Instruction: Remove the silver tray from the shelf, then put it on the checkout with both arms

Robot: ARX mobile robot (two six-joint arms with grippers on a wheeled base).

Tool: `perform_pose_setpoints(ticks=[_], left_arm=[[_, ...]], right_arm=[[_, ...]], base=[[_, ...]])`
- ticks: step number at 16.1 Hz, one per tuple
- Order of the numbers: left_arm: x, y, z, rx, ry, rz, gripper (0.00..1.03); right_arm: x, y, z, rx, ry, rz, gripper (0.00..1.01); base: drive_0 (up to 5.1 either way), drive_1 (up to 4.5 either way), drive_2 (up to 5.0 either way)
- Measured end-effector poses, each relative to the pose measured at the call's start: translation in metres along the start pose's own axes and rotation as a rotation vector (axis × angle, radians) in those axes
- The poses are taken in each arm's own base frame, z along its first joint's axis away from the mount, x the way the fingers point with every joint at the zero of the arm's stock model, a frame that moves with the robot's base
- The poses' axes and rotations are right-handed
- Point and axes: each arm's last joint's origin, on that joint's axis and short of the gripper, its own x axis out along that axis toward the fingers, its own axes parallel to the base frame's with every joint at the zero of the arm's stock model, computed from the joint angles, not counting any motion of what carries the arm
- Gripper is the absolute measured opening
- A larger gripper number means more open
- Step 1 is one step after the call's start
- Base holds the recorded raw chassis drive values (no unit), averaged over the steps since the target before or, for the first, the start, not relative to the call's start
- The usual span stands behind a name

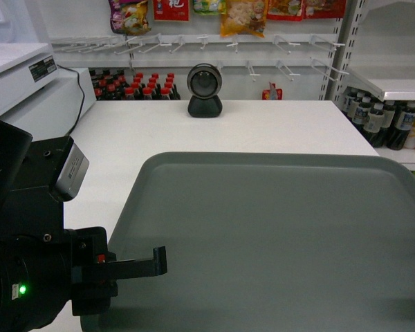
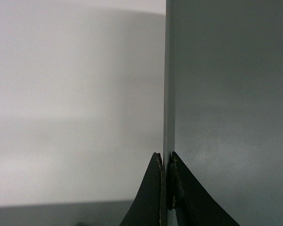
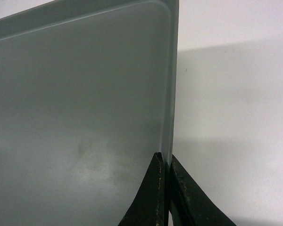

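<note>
The silver tray (image 1: 277, 235) is held flat over the white tabletop (image 1: 228, 128), well in front of the black scanner (image 1: 205, 90), so it needs to go forward and down. The left end effector (image 2: 166, 188) is pinched tight on the tray's left rim, and the right end effector (image 3: 166, 188) is pinched on its right rim. The head view shows only the left arm, while the wrist views show both grips up close.

The tray (image 1: 277, 235) looks matt grey-green, smooth, with faint smudges on its face in the right wrist view. The bench (image 1: 214, 128) is smooth, plain white with a dull sheen. The scanner (image 1: 205, 88) is glossy black plastic. The left gripper (image 2: 166, 162) has matt black jaws with rough, worn edges.
</note>
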Motion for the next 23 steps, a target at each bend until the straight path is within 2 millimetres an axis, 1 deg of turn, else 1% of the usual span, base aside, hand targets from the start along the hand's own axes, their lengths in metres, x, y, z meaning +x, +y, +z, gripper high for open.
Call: perform_pose_setpoints(ticks=[4,8,10,11,12,13,14,16,17,18,19,20,22,23], left_arm=[[0.0,0.0,0.001,0.0,-0.003,0.0,0.03],[0.0,-0.001,0.002,-0.003,-0.026,0.005,0.03],[0.005,-0.006,0.002,-0.002,-0.124,0.089,0.03],[0.009,-0.008,0.006,0.001,-0.131,0.115,0.03],[0.023,-0.01,0.018,0.002,-0.157,0.135,0.03],[0.039,-0.01,0.03,0.014,-0.164,0.147,0.03],[0.058,-0.007,0.042,0.028,-0.155,0.149,0.03],[0.102,-0.001,0.057,0.067,-0.066,0.152,0.03],[0.139,0.001,0.068,0.104,0.01,0.156,0.03],[0.174,-0.002,0.101,0.14,0.029,0.169,0.03],[0.19,-0.002,0.092,0.136,0.114,0.193,0.25],[0.185,-0.003,0.091,0.126,0.098,0.183,0.46],[0.178,-0.002,0.092,0.106,0.068,0.166,0.55],[0.176,-0.002,0.093,0.101,0.061,0.162,0.57]], right_arm=[[0.0,0.0,0.001,-0.001,-0.004,0.0,0.03],[0.0,0.0,0.001,-0.004,-0.008,0.004,0.03],[0.004,0.002,0.005,-0.088,-0.113,0.08,0.03],[0.008,0.007,0.01,-0.115,-0.141,0.105,0.03],[0.02,0.016,0.025,-0.16,-0.186,0.109,0.03],[0.037,0.021,0.036,-0.176,-0.192,0.106,0.03],[0.058,0.026,0.043,-0.184,-0.173,0.085,0.03],[0.105,0.024,0.051,-0.141,-0.059,0.042,0.03],[0.144,0.021,0.06,-0.087,0.042,0.009,0.03],[0.191,0.027,0.092,-0.081,0.075,-0.056,0.03],[0.208,0.029,0.088,-0.109,0.142,-0.158,0.25],[0.206,0.026,0.087,-0.115,0.084,-0.191,0.47],[0.197,0.025,0.089,-0.113,0.054,-0.185,0.57],[0.195,0.025,0.09,-0.113,0.047,-0.184,0.58]], base=[[0.0,4.12,-4.1],[0.0,0.0,0.0],[0.0,0.0,0.0],[0.0,0.0,0.0],[0.0,0.0,0.0],[0.0,0.0,0.0],[0.0,0.0,0.0],[0.0,0.0,0.0],[0.0,0.0,0.0],[0.0,0.0,0.0],[0.0,0.0,0.0],[0.0,0.0,0.0],[0.0,0.0,0.0],[0.0,0.0,0.0]])
